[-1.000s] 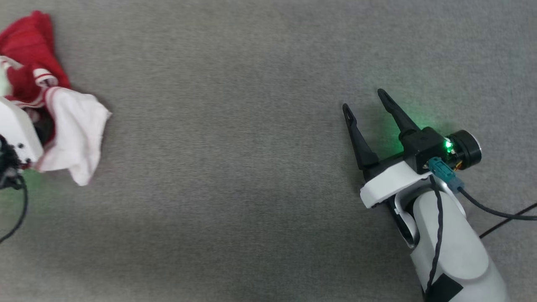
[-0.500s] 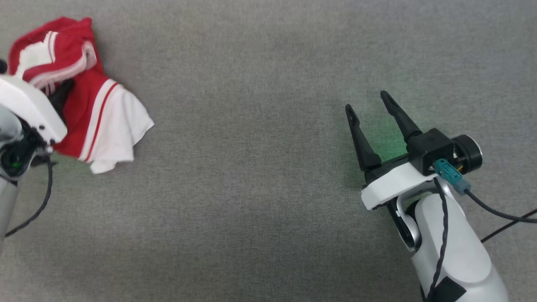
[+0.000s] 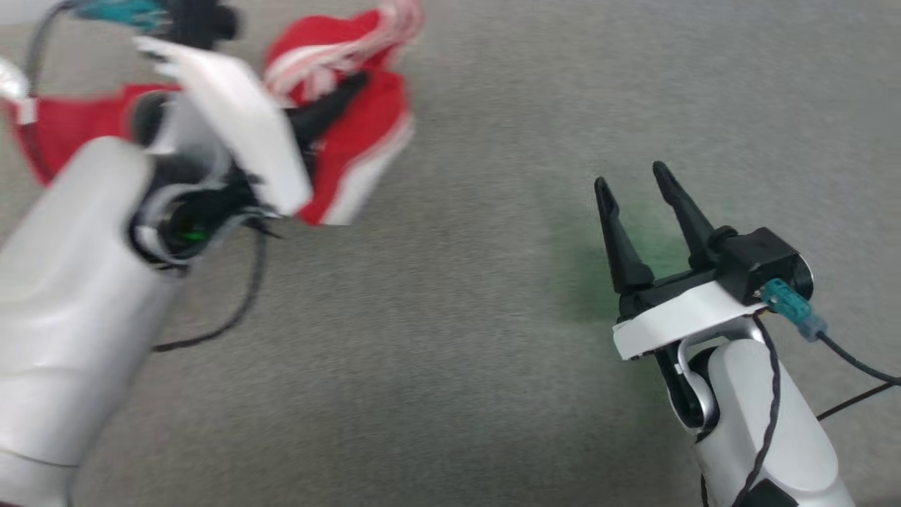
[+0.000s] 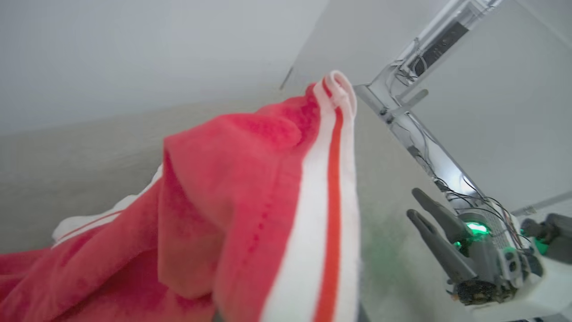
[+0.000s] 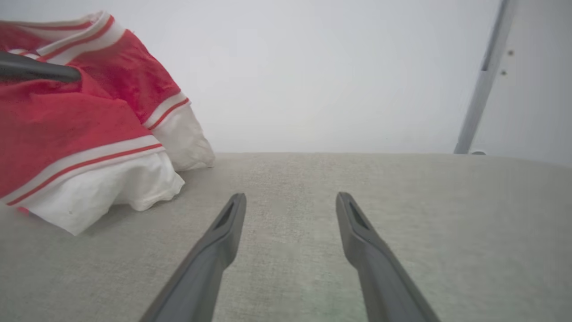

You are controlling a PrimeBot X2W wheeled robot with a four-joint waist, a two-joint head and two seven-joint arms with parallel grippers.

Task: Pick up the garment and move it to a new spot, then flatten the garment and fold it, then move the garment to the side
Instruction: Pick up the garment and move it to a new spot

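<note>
Head view puts the garment (image 3: 352,134) at the upper left, a bunched red mass with white panels and striped trim, blurred, partly behind the pale left forearm (image 3: 70,317). The left gripper (image 3: 345,95) reaches into it: one dark finger (image 3: 324,113) lies buried among the red folds, its partner is hidden, and the cloth hangs gathered from the jaws, so they are closed on a bunch of it. From the left wrist view the garment (image 4: 250,201) drapes close across the lens, a white band with a red stripe running down its edge, and it covers that arm's own fingers. From the right wrist view the garment (image 5: 80,116) sits at the left, raised on top where the dark finger (image 5: 40,71) presses across the red, while its lower white hem rests on the grey table (image 5: 313,179). Well apart to the right, the right gripper (image 3: 631,176) sits low over the table (image 3: 457,317), its jaws spread wide and holding nothing; the two fingers point away with bare grey surface between them (image 5: 290,197). A faint green glow (image 3: 598,282) tints the table beside it. That gripper (image 4: 413,202) also shows at the lower right of the left wrist view.
</note>
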